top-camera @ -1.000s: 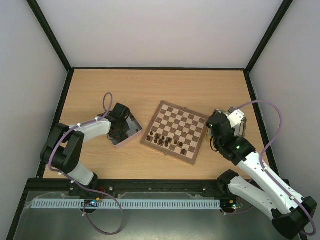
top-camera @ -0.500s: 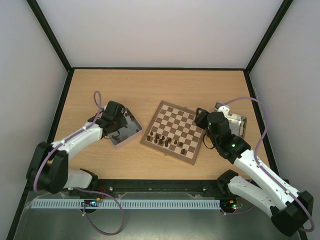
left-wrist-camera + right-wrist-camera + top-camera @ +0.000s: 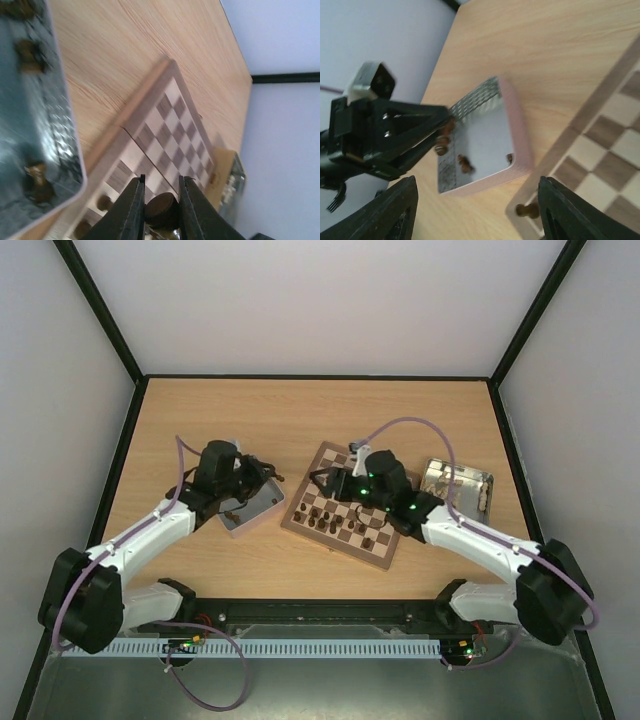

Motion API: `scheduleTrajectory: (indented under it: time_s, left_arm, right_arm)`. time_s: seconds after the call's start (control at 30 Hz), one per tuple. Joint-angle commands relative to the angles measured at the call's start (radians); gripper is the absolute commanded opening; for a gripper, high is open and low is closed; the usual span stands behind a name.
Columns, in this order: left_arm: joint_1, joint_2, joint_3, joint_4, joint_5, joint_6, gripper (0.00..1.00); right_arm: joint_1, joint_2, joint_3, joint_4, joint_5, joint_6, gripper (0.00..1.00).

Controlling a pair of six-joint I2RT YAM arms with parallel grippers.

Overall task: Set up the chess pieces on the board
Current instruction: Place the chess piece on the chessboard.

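No legible text, label, brand, number or sign is found in any of the three views. The board (image 3: 330, 546), lower centre of the overhead frame, shows plain checks and a brown rim with no readable rank or file markings. The left tray (image 3: 258, 508) and right tray (image 3: 488, 483) bear nothing that can be read at this resolution.

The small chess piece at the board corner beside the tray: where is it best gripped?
Probably at the narrow stem under its round head, coming down from above with the open right gripper. The chess piece seems to stand upright at the board rim.
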Motion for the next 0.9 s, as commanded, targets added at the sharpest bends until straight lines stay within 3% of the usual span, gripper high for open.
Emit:
scheduleTrajectory:
  time_s: [0.0,0.2,0.63,0.8,0.87]
  left_arm:
    - [-0.030,0.007,-0.024,0.156,0.158,-0.157,0.10]
    - [-0.053,0.041,-0.041,0.226,0.197,-0.212,0.10]
    - [-0.061,0.071,-0.065,0.262,0.204,-0.236,0.10]
    - [-0.061,0.074,-0.069,0.267,0.206,-0.237,0.10]
    - [-0.062,0.076,-0.070,0.267,0.206,-0.237,0.10]
  right_arm:
    - [0.057,0.076,0.079,0.053,-0.084,-0.029,0.65]
    - [0.097,0.165,0.145,-0.024,-0.070,-0.056,0.65]
    - [0.101,0.246,0.210,-0.072,-0.028,-0.052,0.37]
    - [0.102,0.255,0.218,-0.075,-0.048,-0.044,0.35]
    - [0.102,0.256,0.219,-0.076,-0.055,-0.043,0.29]
